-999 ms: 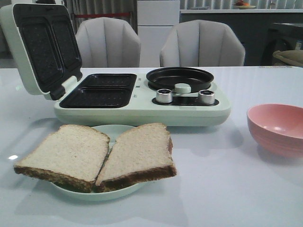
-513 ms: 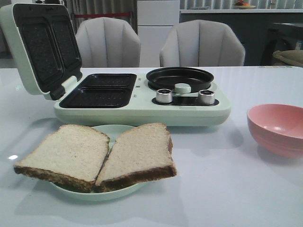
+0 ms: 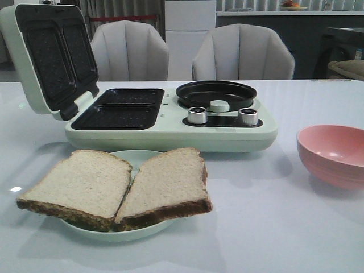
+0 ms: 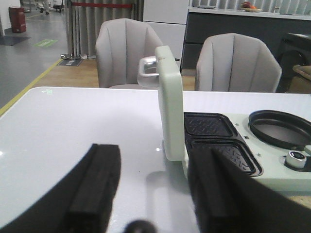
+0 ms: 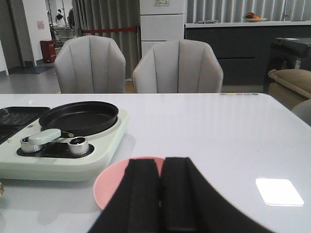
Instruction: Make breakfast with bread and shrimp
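Two slices of bread, one to the left (image 3: pixel 79 185) and one to the right (image 3: pixel 168 182), lie side by side on a pale green plate (image 3: pixel 116 234) at the table's front left. No shrimp shows in any view. The pink bowl (image 3: pixel 335 153) stands at the right, and its inside is mostly hidden. Neither gripper shows in the front view. My left gripper (image 4: pixel 154 150) is open and empty over bare table beside the breakfast maker's raised lid (image 4: pixel 170 102). My right gripper (image 5: pixel 160 161) is shut in front of the pink bowl (image 5: pixel 112 182).
The pale green breakfast maker (image 3: pixel 170 133) stands behind the plate. Its lid (image 3: pixel 34 62) is open at the left, with two black sandwich wells (image 3: pixel 119 108), a round black pan (image 3: pixel 216 94) and two silver knobs (image 3: pixel 197 115). Two grey chairs (image 3: pixel 242 54) stand behind the table.
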Robot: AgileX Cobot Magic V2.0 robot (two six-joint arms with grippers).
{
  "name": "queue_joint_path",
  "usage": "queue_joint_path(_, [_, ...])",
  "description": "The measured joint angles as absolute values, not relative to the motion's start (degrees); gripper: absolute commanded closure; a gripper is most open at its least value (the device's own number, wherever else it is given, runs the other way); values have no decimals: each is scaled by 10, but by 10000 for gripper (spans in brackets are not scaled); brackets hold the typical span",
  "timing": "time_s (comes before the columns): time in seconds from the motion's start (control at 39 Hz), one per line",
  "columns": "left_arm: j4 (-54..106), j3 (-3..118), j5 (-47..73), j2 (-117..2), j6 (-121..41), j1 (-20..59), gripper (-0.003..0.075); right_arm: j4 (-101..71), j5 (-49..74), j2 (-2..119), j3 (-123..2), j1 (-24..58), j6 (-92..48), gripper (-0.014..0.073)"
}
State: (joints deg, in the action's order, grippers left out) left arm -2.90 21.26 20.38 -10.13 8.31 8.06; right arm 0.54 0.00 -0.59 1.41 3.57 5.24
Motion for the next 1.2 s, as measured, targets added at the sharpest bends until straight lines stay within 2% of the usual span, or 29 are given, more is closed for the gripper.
queue_joint_path(0.62, [-97,222,218,-183,50,107,204,5,0,-6,14,36,52,459])
queue_joint_path(0.92, [-247,222,263,-220,29,225,204,5,0,-6,14,36,52,459])
queue_joint_path(1.2, [-377,222,281,-359,28,370,207,5,0,-6,14,36,52,459])
